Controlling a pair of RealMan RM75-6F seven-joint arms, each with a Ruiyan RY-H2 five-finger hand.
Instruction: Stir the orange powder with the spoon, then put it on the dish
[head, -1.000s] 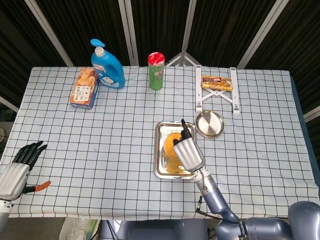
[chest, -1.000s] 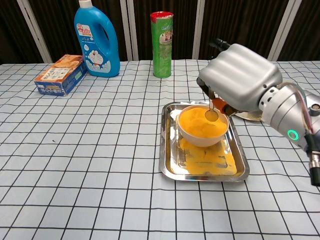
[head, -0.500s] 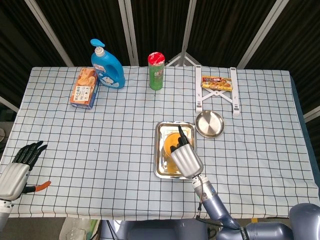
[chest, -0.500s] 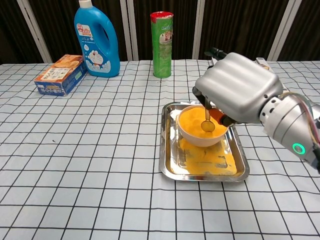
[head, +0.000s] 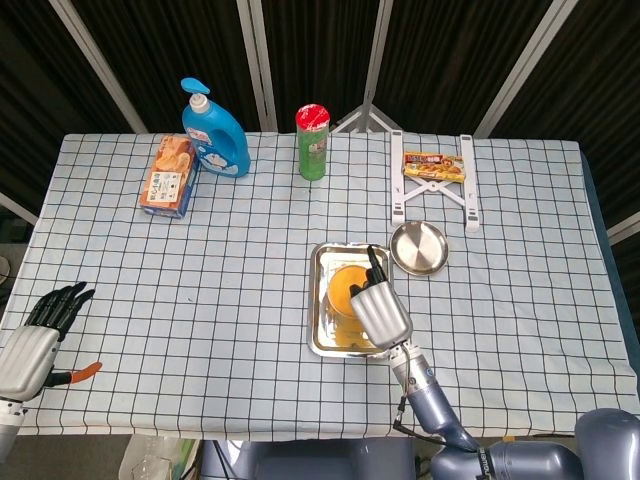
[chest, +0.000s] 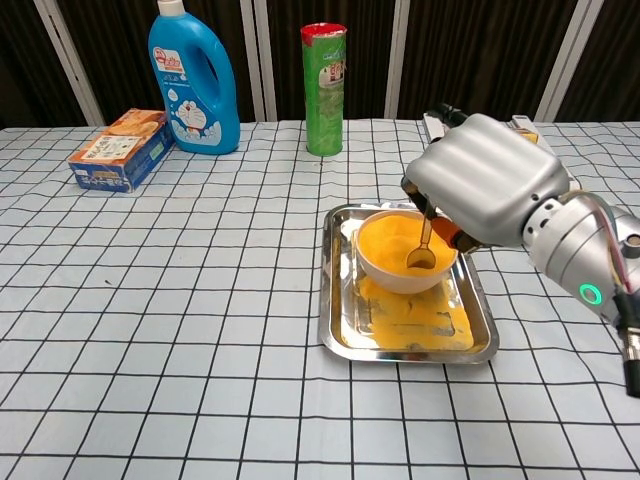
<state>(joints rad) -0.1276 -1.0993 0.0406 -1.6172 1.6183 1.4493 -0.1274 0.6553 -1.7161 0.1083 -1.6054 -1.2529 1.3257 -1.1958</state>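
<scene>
One right hand (chest: 487, 190) (knuckles up) — spoon (chest: 421, 255) dipped in bowl (chest: 400, 272).

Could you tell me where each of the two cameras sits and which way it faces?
Head view: high above the near edge, looking down on the whole table; shows the left hand at bottom left and the right hand over the tray.
Chest view: low at the near edge, facing across the table; shows only the right hand holding the spoon in the bowl.
Shared: right hand, tray, bowl, blue bottle, green can.
</scene>
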